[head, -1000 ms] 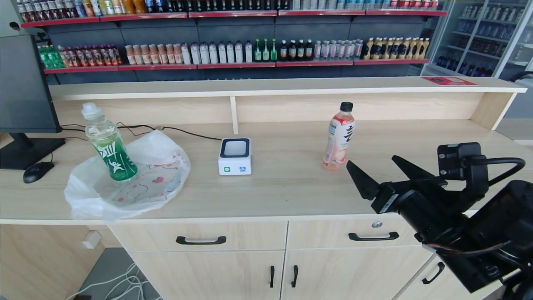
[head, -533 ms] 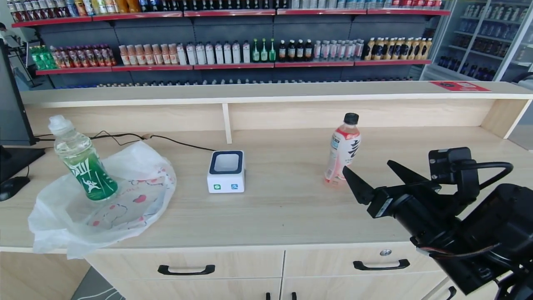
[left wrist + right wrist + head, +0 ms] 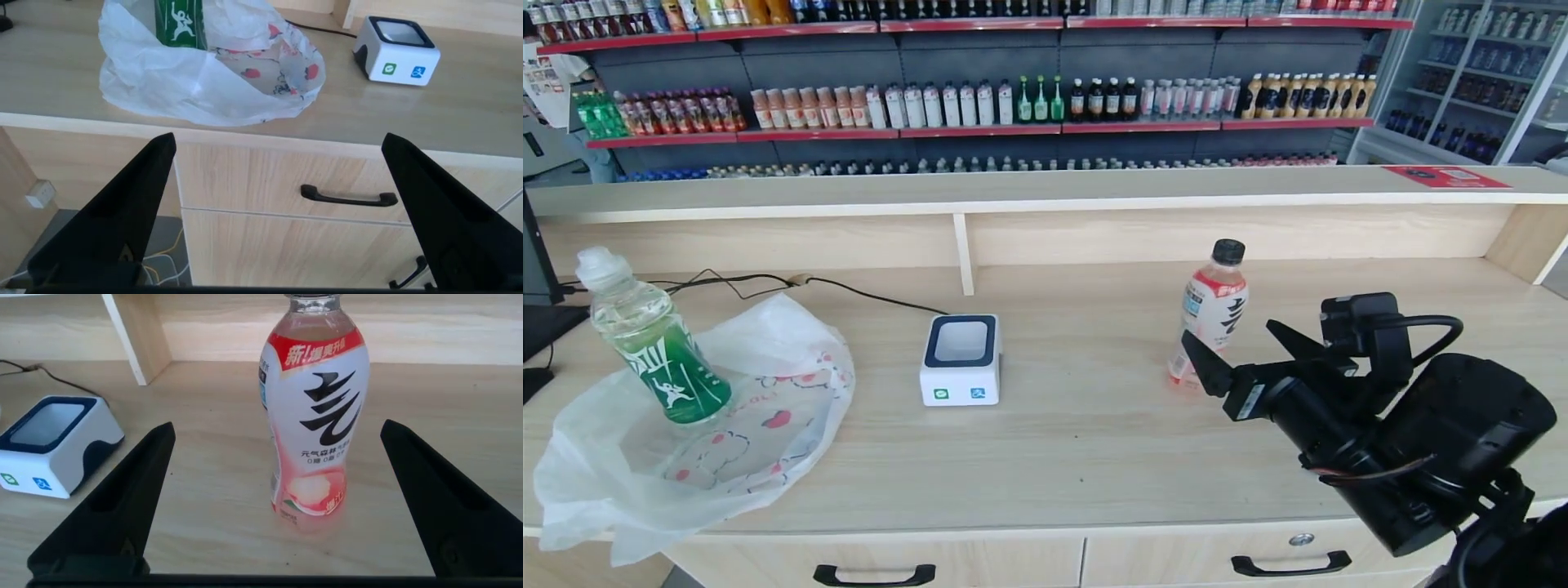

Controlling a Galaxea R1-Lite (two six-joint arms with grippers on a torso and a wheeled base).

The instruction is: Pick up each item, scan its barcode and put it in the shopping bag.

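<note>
A pink bottle (image 3: 1210, 314) (image 3: 314, 425) with a black cap stands upright on the wooden counter (image 3: 1094, 425), right of centre. My right gripper (image 3: 1241, 351) (image 3: 278, 514) is open just in front of it, fingers pointing at the bottle, not touching it. A green-labelled bottle (image 3: 649, 343) (image 3: 181, 20) stands inside the white plastic shopping bag (image 3: 694, 441) (image 3: 212, 69) at the counter's left. The white barcode scanner (image 3: 961, 359) (image 3: 396, 51) (image 3: 51, 445) sits mid-counter. My left gripper (image 3: 278, 212) is open, below the counter's front edge, facing the drawers.
A black cable (image 3: 849, 287) runs from the scanner toward a monitor base (image 3: 535, 322) at the far left. A raised back ledge (image 3: 1045, 192) borders the counter. Drawers with black handles (image 3: 874, 575) (image 3: 347, 198) sit under it. Shelves of drinks (image 3: 980, 98) stand behind.
The whole head view has shifted, so the camera has moved nearer the counter. My right gripper has drawn closer to the pink bottle, still open. The bottles, bag and scanner stayed put.
</note>
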